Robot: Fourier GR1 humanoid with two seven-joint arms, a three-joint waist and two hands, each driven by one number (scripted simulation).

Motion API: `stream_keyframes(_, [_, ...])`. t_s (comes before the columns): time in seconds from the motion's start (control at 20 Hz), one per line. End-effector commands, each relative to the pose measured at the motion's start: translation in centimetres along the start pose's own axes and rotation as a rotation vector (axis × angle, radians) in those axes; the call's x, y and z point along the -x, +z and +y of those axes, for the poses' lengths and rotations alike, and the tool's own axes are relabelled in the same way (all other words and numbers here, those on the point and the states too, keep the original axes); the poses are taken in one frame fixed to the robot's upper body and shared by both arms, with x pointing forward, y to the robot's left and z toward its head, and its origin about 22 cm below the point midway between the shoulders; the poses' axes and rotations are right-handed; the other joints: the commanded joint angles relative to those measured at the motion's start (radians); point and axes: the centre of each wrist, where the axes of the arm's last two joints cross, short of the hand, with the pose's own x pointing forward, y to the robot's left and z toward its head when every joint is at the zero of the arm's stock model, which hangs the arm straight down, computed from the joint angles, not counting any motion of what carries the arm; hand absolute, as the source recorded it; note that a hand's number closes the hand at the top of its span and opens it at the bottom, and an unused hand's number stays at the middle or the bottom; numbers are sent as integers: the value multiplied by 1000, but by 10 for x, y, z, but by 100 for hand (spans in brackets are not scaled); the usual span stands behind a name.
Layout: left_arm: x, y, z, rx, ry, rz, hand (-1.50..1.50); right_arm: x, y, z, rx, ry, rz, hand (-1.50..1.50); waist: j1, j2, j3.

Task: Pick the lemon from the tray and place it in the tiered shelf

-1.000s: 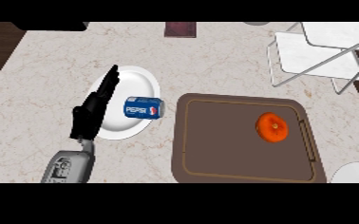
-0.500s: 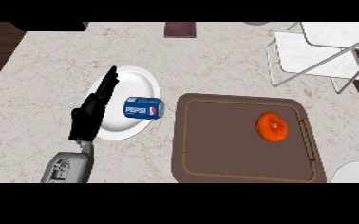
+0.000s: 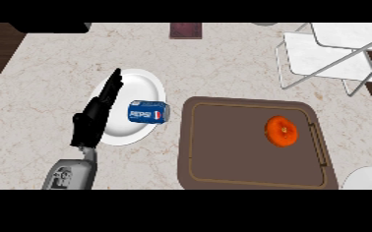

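Lemon (image 3: 281,130) is sitting on the brown tray (image 3: 218,142), right side, well apart from the shelf (image 3: 327,54). My left hand (image 3: 96,113) is resting open over the plate (image 3: 141,86), holding nothing.

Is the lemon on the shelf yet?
No. The orange-coloured lemon lies on the brown tray, apart from the white tiered shelf at the upper right. Nothing is in hand: the left robot hand is open over the plate. Lifting and shelving it remain.
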Motion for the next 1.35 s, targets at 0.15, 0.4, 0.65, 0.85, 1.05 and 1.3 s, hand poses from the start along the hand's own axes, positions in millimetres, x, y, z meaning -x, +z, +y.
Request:
stream_keyframes(0.15, [-5,-6,-3,9,-16,-2,0,-34,-23,-40,158,-259,58,-150,-2,0,1])
stream_keyframes(0.4, [16,15,11,-22,5,13,0,-18,-41,-117,240,-214,142,-150,-17,-5,0])
stream_keyframes(0.65, [6,6,3,-33,4,16,0,15,-41,-166,188,-167,311,-150,-40,-9,1])
stream_keyframes(0.85, [9,9,11,-44,-5,31,0,33,-47,-229,147,-91,349,-150,-42,-9,2])
stream_keyframes(1.05, [3,2,20,-32,4,22,0,55,-36,-281,108,-48,323,-150,-40,-7,2])
stream_keyframes(1.3, [11,2,11,-39,3,13,0,97,-18,-332,58,-63,339,-150,-39,-4,1])
